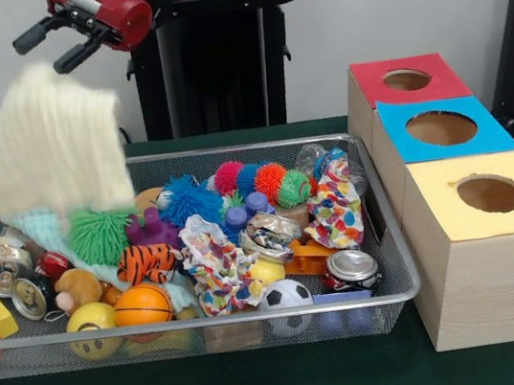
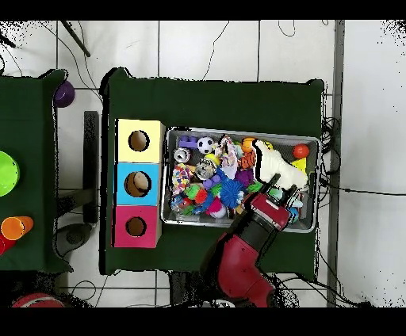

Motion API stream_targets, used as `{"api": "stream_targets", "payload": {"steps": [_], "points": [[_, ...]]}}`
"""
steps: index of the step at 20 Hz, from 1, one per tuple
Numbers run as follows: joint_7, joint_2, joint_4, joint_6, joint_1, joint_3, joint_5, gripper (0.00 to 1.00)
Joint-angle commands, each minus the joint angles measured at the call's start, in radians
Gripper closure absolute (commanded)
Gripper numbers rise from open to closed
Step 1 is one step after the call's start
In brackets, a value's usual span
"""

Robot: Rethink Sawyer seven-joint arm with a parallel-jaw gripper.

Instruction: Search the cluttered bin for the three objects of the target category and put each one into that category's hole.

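Cream knit cloth (image 1: 52, 150) falls from open gripper (image 1: 61, 49) above bin (image 1: 379, 232); holes (image 1: 441, 128) look empty, nothing sorted yet.

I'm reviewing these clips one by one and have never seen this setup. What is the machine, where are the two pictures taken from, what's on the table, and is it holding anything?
It is a red robot arm with a gripper. One picture looks across the table at the robot; the other looks straight down. On the green table sit a mesh bin crammed with toys, balls, cans and cloth, and three wooden boxes with round holes: red, blue, yellow. A cream knitted cloth is falling above the bin, just below the open gripper, no longer held by it.
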Motion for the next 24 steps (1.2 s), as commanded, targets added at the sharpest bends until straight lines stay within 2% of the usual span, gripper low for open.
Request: {"api": "stream_targets", "payload": {"steps": [1, 12, 14, 16, 17, 18, 19, 21, 22, 23, 24], "points": [[0.183, -0.018, -0.162, -0.109, -0.051, 0.146, -0.103, 0.00], [0.164, -0.024, -0.145, -0.098, -0.042, 0.160, -0.076, 0.00], [0.166, -0.030, -0.149, -0.084, -0.045, 0.163, -0.092, 0.00], [0.169, -0.049, -0.166, -0.029, -0.055, 0.172, -0.152, 0.00], [0.169, -0.077, -0.181, 0.052, -0.067, 0.182, -0.218, 0.00], [0.172, -0.123, -0.212, 0.172, -0.091, 0.205, -0.334, 0.00], [0.189, -0.184, -0.249, 0.310, -0.130, 0.251, -0.476, 0.00], [0.241, -0.323, -0.301, 0.569, -0.233, 0.400, -0.747, 0.00], [0.261, -0.371, -0.322, 0.637, -0.267, 0.458, -0.852, 0.00], [0.269, -0.392, -0.349, 0.638, -0.271, 0.468, -0.917, 0.00], [0.280, -0.428, -0.362, 0.679, -0.298, 0.515, -0.986, 0.00]]}}
